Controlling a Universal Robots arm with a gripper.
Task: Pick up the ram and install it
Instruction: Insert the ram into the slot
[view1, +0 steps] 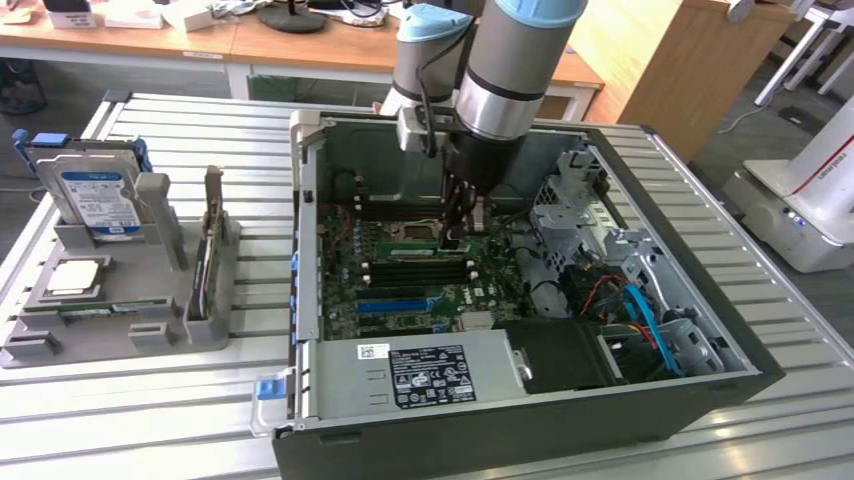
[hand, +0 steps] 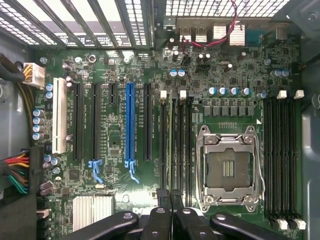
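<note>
Found hand (hand: 170, 197) clenched on the thin top edge of the ram (hand: 172, 145), low inside the open computer case (view1: 534, 440) over the motherboard (hand: 115, 65). Kept ram on edge, lengthwise along the black memory slots (hand: 163, 140) beside the empty CPU socket (hand: 227, 167), presumably so the contact edge meets a slot squarely. Could not tell whether seated or just above.

**Green board, one blue slot**

The black gripper (hand: 169, 197) is set against a green circuit board (hand: 112, 147). Ahead of its jaws run black slots, one blue slot (hand: 130, 125) and one white slot (hand: 59, 117). Just beside the jaws is a silver socket frame (hand: 227, 167). Well to the other side are red, yellow and green wires (hand: 15, 167).
</note>
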